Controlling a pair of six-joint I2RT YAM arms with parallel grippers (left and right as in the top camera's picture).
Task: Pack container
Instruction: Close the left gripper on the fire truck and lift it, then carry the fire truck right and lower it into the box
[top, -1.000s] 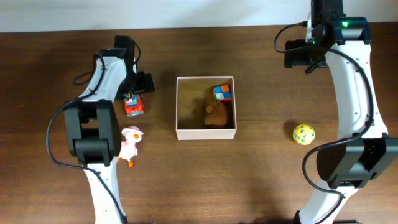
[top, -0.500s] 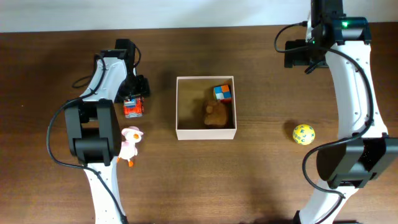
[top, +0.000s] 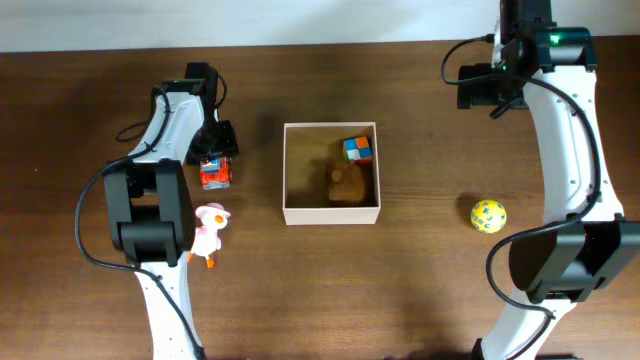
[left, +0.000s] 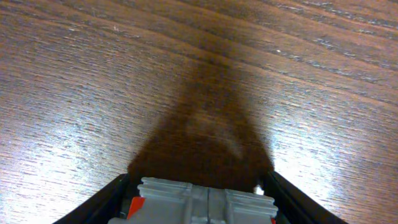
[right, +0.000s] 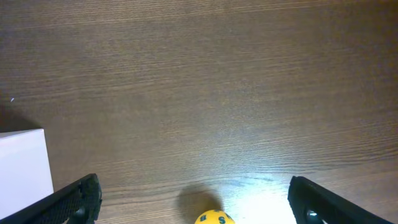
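Tan cardboard lines the white-walled container, which sits mid-worktop between my two arms. Inside it, against the right wall, I see a multicoloured cube at the far corner and a brown plush toy just in front of it; the left half is bare. The left gripper has its fingers either side of a red-and-grey toy car; they grip it. The right gripper hangs with fingers wide above bare worktop, well beyond a yellow ball.
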